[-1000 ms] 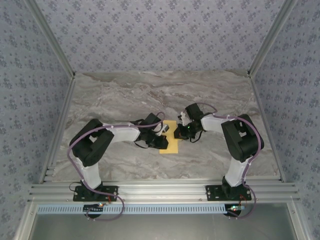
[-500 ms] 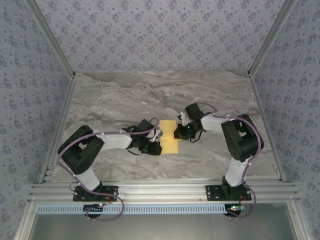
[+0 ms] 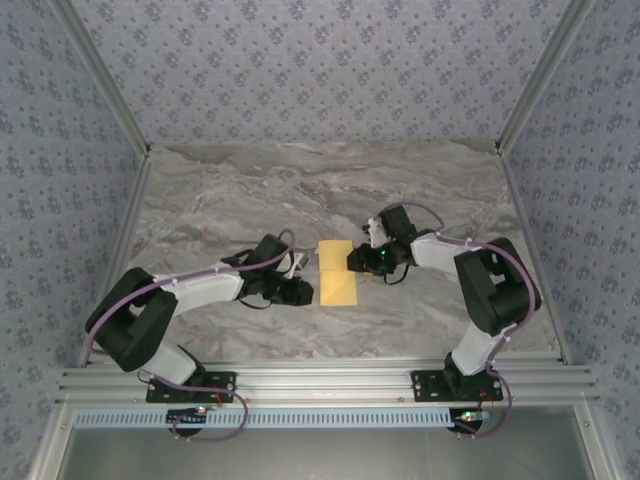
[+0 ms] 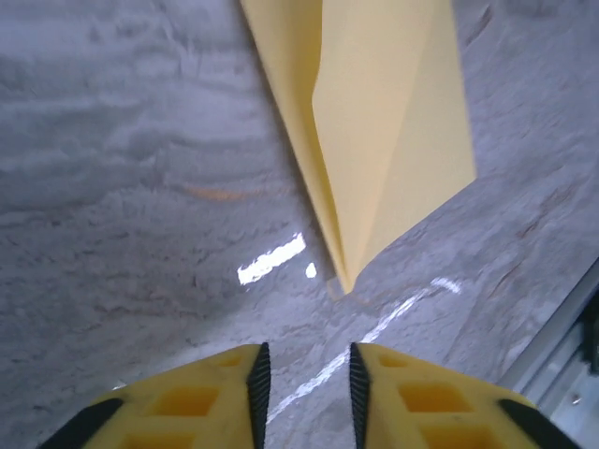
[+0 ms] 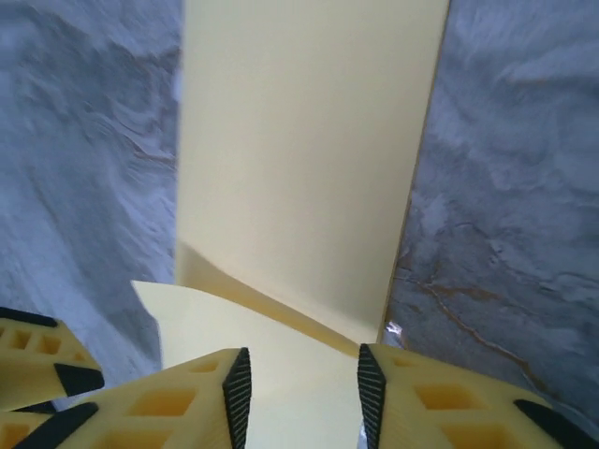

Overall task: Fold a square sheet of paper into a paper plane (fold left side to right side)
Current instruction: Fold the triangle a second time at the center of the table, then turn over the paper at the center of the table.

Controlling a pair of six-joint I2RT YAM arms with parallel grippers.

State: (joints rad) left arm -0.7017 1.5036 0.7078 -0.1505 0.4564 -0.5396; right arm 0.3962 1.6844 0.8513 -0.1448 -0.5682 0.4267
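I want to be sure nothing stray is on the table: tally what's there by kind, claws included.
yellow sheet of paper, folded: 1
claws: 2 (left claw, right claw, both open)
Total: 3

The square sheet of paper (image 3: 337, 285) is lying folded into a narrow yellow-orange rectangle near the middle of the marble table (image 3: 230, 190), its upper layer lifting slightly.
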